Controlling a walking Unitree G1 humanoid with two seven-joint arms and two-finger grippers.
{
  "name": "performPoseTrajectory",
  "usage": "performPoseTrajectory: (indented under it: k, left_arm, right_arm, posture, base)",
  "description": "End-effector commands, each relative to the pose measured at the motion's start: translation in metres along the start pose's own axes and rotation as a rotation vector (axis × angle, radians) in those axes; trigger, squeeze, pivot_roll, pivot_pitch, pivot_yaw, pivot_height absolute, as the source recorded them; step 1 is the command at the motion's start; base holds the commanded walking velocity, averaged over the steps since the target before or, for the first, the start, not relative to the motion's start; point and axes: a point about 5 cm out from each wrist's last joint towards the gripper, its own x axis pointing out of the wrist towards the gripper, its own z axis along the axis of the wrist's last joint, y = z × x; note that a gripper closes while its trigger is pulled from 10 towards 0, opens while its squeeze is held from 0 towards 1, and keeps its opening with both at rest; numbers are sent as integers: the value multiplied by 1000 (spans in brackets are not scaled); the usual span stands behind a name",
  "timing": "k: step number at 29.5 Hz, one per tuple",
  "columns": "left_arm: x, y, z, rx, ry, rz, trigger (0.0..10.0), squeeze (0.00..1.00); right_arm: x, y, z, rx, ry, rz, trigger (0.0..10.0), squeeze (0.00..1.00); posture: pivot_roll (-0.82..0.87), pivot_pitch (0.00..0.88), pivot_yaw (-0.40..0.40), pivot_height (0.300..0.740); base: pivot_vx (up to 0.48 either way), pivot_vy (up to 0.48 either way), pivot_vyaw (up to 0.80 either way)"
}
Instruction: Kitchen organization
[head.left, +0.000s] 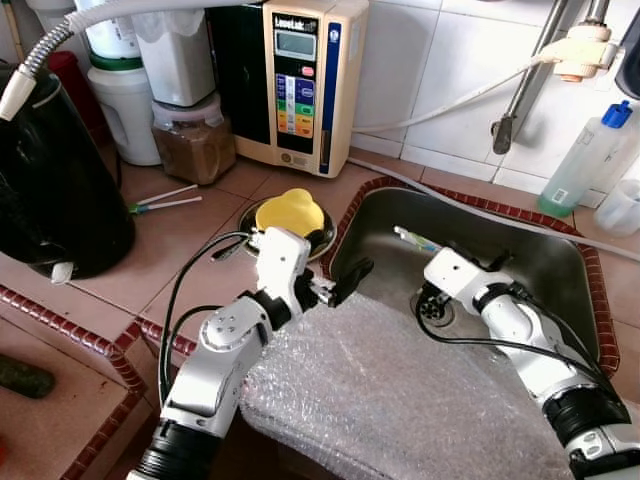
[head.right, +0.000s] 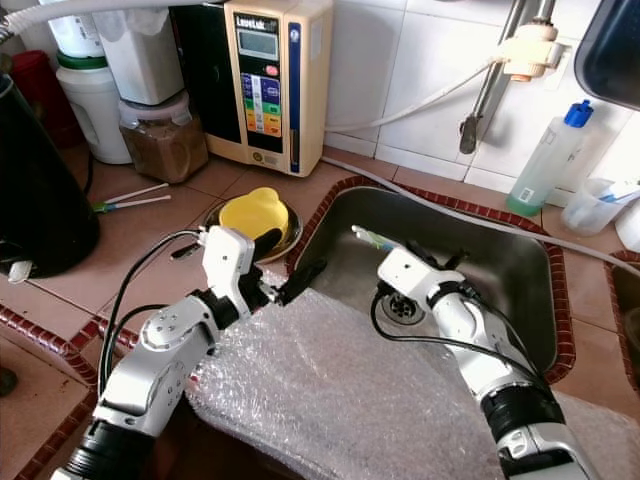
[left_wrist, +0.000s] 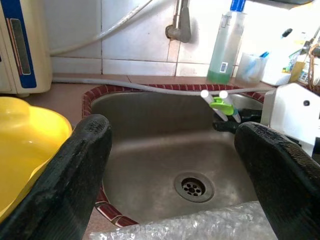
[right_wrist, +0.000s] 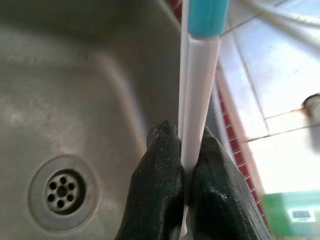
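Toothbrush: in the right wrist view we see its white handle clamped between the right gripper fingers, above the sink basin. Head views: we find the right gripper over the sink at about rim height, near the drain. Left wrist view: left gripper fingers wide apart, holding nothing, at the sink's left rim. We judge lifting out is in hand; next we need a spot on the surface.

Brand: I read what looks like "LeveLuk" along the top of the water machine, though it is small.
Display: too blurred for me to read.
Buttons: coloured, their lettering too small.
Bottle: nothing legible from the head views.
Bottle label: print unreadable.
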Motion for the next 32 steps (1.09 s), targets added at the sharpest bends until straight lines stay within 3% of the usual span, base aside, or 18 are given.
performPoseTrajectory:
  k: [1, 15, 24, 32]
  left_arm:
    - [1, -4, 4, 28, -12, -26, 10000, 1000]
    - [1, -10, 0, 50, 34, -90, 10000, 1000]
    - [-1, -9, -3, 70, 54, -94, 10000, 1000]
    - [-1, -11, -3, 73, 56, -98, 10000, 1000]
  right_arm:
    - [2, -4, -3, 35, 35, 9, 10000, 1000]
    - [0, 9, -18, 88, 144, 85, 10000, 1000]
    - [0, 9, -20, 76, 161, 87, 10000, 1000]
    - [-4, 20, -30, 90, 232, 183, 10000, 1000]
  posture:
    - [17, 0, -20, 740]
    - [13, 0, -16, 740]
    - [17, 0, -18, 740]
    - [16, 0, -20, 740]
  base:
    - [0, 0, 0]
    - [0, 0, 0]
    - [0, 0, 0]
    - [0, 0, 0]
